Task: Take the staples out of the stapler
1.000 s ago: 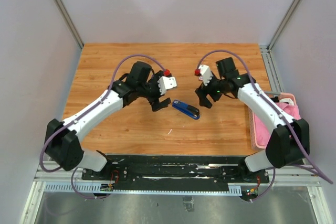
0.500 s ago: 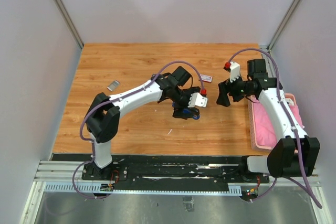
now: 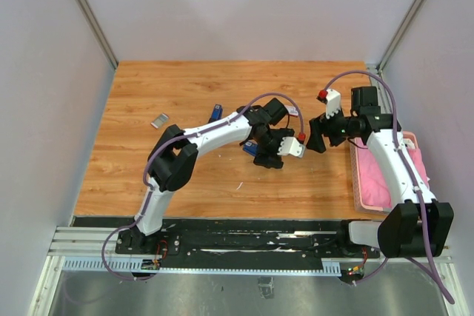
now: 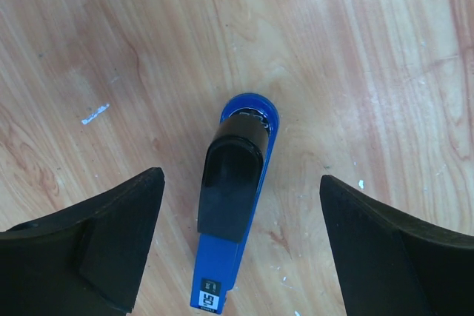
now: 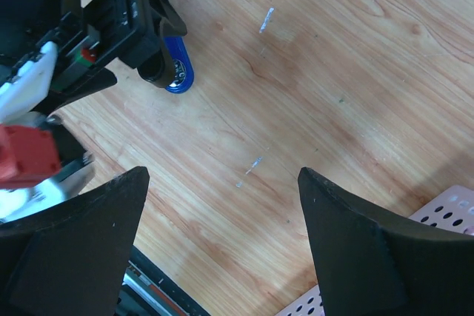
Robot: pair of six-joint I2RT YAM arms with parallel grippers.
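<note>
— Where is my left claw?

— Your left claw (image 4: 241, 181) hangs right above the stapler (image 4: 231, 209), spread wide. The stapler lies flat on the table (image 4: 355, 49) between your two fingers (image 4: 96, 242), and neither one touches it. You have hold of nothing there.

— And the right one?

— Your right claw (image 5: 222, 175) is also wide apart and empty. It hangs over bare wood to the right of the stapler, with the pink basket (image 5: 455, 209) close on its other side.

— Where are the staples?

— In your right wrist view, no loose staples show, only a thin pale mark on the wood below the gap between your right fingers. A second mark (image 5: 266, 19) lies farther off. Both are clear of the stapler, whose blue end shows under your left claw. From above you cannot tell whether any staples sit inside the stapler. You see only its black top over the blue body.

— Anything else on the table?

— Overhead, a small blue thing (image 3: 215, 112) lies just beyond your left arm. A small grey thing (image 3: 159, 120) lies farther left, well apart from the stapler.
</note>
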